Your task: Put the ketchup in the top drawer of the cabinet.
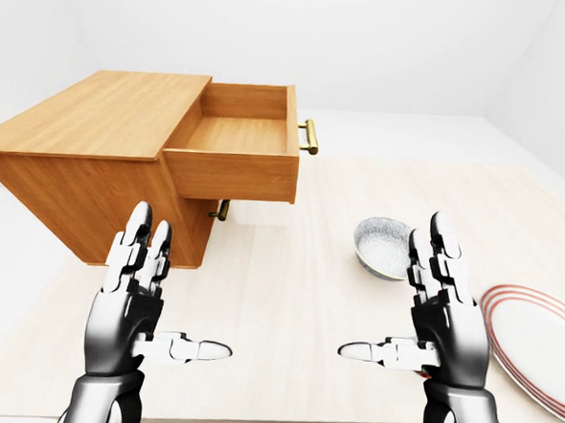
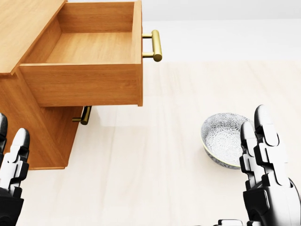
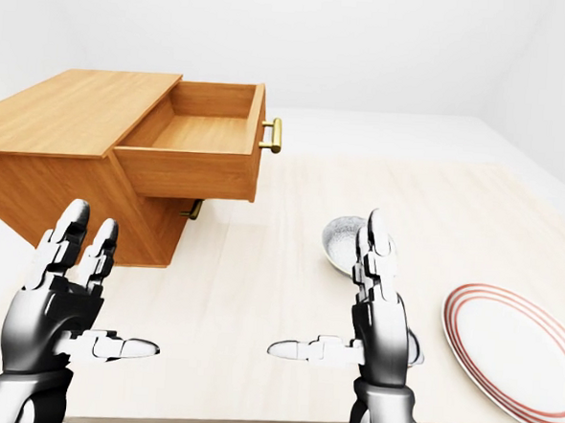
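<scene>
The wooden cabinet (image 1: 82,123) stands at the left of the table. Its top drawer (image 1: 231,137) is pulled out and empty, with a gold handle (image 1: 310,136) at its right end. No ketchup bottle shows clearly in any view; only a small reddish speck peeks out behind my right palm in the left-eye view. My left hand (image 1: 167,296) and right hand (image 1: 402,300) are both raised above the table's near edge, fingers spread upward, thumbs pointing inward, holding nothing.
A patterned bowl (image 1: 384,246) sits on the light wooden table (image 1: 287,289) just beyond my right hand. A white plate with red rings (image 1: 538,347) lies at the right edge. A second gold handle (image 1: 221,210) shows under the open drawer.
</scene>
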`<state>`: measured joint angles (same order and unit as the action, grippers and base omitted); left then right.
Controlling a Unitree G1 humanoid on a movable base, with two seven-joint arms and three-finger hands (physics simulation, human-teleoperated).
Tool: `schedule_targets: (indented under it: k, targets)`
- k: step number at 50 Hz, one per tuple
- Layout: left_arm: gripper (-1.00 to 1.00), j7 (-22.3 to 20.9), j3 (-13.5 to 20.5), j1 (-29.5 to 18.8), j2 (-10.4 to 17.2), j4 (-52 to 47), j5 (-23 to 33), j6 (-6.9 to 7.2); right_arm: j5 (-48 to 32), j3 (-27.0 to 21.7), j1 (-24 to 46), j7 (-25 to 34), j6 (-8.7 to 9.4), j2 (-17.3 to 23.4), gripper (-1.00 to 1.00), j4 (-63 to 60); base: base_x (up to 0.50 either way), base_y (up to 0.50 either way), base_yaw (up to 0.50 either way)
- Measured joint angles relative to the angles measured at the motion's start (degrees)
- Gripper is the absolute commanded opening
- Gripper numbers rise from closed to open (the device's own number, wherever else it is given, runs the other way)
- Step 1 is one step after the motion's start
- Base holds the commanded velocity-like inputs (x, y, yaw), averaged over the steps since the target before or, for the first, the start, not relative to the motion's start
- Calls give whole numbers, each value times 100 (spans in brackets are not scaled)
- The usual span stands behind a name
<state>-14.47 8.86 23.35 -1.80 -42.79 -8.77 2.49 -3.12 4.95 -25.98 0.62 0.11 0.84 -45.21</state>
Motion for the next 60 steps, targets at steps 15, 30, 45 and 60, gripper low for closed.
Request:
schedule_targets:
  k: [15,30,45,60]
  targets:
    - [100,11,0,-17,8,35,3,-12,7,-20,21,12,43,-13,100,36,0,13,0]
    - [100,26,-10,-29,31,60,21,-16,-54,-4,41,-1,46,-34,100,70,0,18,0]
    - [100,26,-4,-47,19,42,3,18,-6,-43,53,21,51,-28,100,99,0,0,0]
    - [100,33,39,-97,16,66,-12,51,31,-153,-186,179,489,17,100,-522,0,0,0]
